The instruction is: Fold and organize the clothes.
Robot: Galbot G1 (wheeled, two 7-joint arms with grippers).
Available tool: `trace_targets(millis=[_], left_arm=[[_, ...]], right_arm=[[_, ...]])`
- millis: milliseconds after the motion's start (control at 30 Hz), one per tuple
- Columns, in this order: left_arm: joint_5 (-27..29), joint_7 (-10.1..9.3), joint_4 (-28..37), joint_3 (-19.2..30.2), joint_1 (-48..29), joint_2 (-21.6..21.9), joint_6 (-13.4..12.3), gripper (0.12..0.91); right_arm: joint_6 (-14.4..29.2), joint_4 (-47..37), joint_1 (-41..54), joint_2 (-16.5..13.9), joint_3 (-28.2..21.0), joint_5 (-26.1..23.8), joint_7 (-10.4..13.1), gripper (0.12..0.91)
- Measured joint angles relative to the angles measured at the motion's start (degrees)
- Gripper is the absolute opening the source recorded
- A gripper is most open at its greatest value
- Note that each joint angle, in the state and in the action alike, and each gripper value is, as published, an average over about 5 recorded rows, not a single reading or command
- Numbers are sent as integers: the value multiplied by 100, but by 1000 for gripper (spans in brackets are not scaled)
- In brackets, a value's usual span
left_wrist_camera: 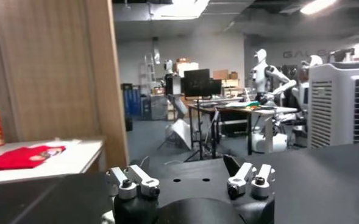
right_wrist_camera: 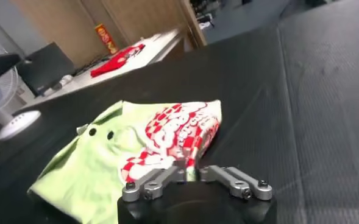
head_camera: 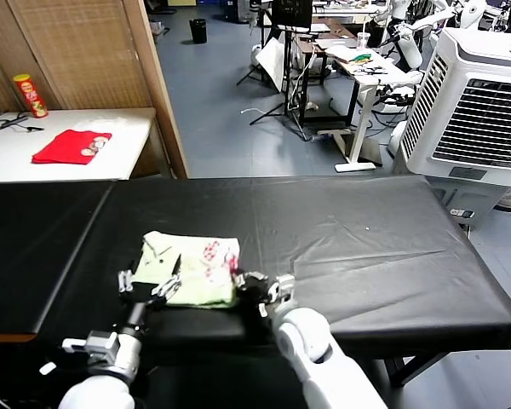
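The right gripper [head_camera: 249,285] sits at the near edge of the black surface [head_camera: 366,247], its fingers pinched together on the middle of the T-shirt's right edge; the right wrist view shows the two fingers [right_wrist_camera: 167,178] meeting over the cloth's edge just by the red-and-white checked print [right_wrist_camera: 179,131]. The T-shirt, pale green and already folded into a rough rectangle, lies flat toward the near edge of the surface, left of its middle, with the print on its right half and two dark dots [right_wrist_camera: 100,133] on the plain green part. The left gripper [head_camera: 147,285] is well above the surface, short of the shirt, with its fingers spread wide apart and nothing between them; in the left wrist view the fingertips [left_wrist_camera: 133,182] stand well apart above the dark cloth. Beyond the far left corner of the surface stands a white side table [head_camera: 17,158] carrying a folded red garment [head_camera: 71,146] and a red and yellow can [head_camera: 30,95]. A large white air cooler [head_camera: 477,111] stands past the far right corner.
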Motion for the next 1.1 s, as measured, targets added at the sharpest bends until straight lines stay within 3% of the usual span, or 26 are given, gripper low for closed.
trace_targets(millis=[100,167,300,467,567,667,900,1100], left_arm=[[3,-57,34,-80,84,-1,-35,798],[5,-79,68,-128,139,-3,-69,798],[-14,3,147,-251,286,-8,-240,798],[-39,76,234,-370,461,6,-477,798],[-87,129,230,-430,558,25,-470,798],[-236,135,150,-494,667,70,-231,798],[-739,-139,-184,-633,1056,231,287,798],[-885,-311,-484,-675,1490,357,518,798]], right_arm=[[361,-35,76,-315,102,-841,-345,140],[577,1,64,-568,173,-1301,-513,184],[982,259,-160,-1095,308,-1832,-566,378],[1410,806,-725,-1426,518,-2035,-177,660],[1615,1156,-1127,-1460,664,-1995,115,768],[1749,1484,-1566,-1439,825,-1920,399,794],[1652,2218,-2731,-1435,1233,-1541,885,798],[1511,2909,-3706,-1431,1533,-1231,1202,798]])
